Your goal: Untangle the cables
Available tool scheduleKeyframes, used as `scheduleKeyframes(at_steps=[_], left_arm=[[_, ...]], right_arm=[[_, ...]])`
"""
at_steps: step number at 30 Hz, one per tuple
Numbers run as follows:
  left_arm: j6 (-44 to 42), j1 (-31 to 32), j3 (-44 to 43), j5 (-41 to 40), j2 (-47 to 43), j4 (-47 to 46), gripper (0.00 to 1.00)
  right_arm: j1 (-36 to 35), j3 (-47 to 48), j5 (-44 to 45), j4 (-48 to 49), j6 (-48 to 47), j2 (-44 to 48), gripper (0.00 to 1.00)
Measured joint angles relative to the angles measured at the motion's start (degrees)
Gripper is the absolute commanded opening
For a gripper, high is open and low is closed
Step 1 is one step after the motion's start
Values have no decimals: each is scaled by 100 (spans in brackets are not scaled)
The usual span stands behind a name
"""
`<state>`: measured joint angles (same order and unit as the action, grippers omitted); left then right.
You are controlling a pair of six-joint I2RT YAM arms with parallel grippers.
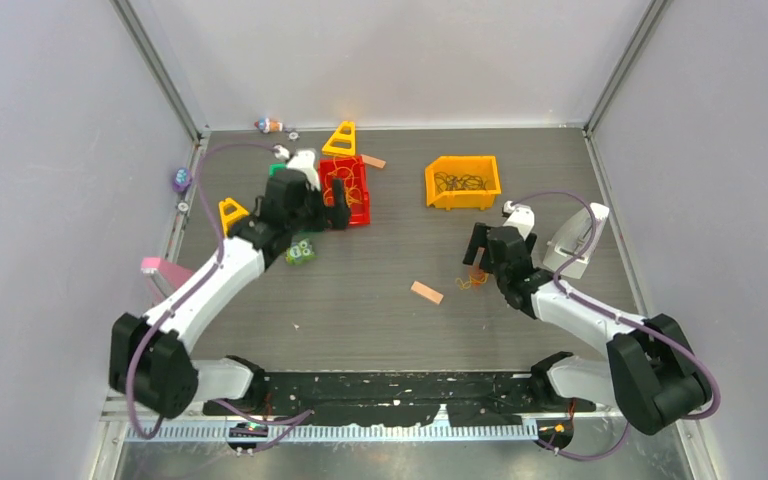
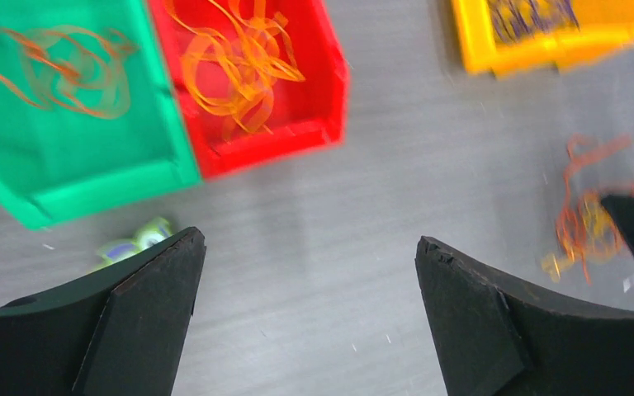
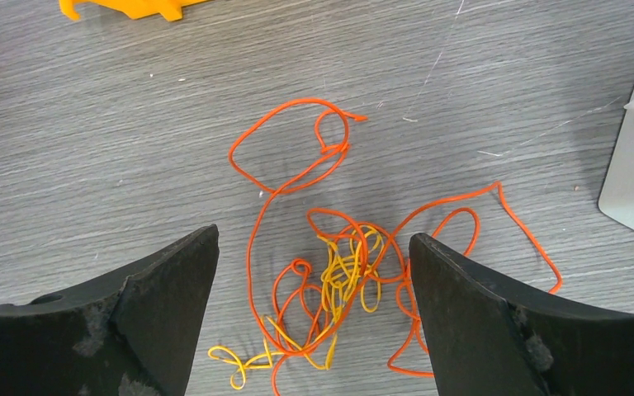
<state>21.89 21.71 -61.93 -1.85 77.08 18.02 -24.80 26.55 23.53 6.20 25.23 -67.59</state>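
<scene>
Cables [image 3: 343,276] are lying in one loose tangle on the grey table [image 3: 91,124], an orange strand looping around a tighter yellow knot. In the top view this tangle [image 1: 473,281] is sitting at about 4 o'clock from the table's middle. The right gripper [image 3: 312,241] is hovering straight over it with its fingers spread wide and holding nothing. The yellow knot is lying in the gap between them, running from 1 o'clock down to 7 o'clock in the wrist view. One orange loop is reaching out toward 11 o'clock and another is trailing toward 4 o'clock, under the right-hand finger. The right arm is plainly the nearer one.

The left gripper [image 2: 309,243] is also standing open and empty, well apart at 10 o'clock, near the red bin [image 2: 297,132] and green bin [image 2: 91,177], which are both holding orange strands. A straight descent would likely be pinching both colours together.
</scene>
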Motion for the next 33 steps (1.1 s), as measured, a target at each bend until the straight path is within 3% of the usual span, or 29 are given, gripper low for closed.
scheduleKeyframes(at_steps=[6,13,20,27,33], left_arm=[[-31,1360,1624,-354,-944,-1019,97],[-317,1735,2422,-343,-728,-2315,97],[-411,1906,2894,-212,-619,-3392,96],[-389,1906,2898,-66,-444,-3864,96],[-389,1910,2889,168,-256,-3923,95]], right_arm=[[0,420,122,-376,42,-529,88],[0,940,-68,-758,63,-1281,85],[-50,973,-1285,-313,-7,-1720,81],[-367,579,-2870,994,-133,-1423,84],[-369,63,-2273,1174,-173,-251,84]])
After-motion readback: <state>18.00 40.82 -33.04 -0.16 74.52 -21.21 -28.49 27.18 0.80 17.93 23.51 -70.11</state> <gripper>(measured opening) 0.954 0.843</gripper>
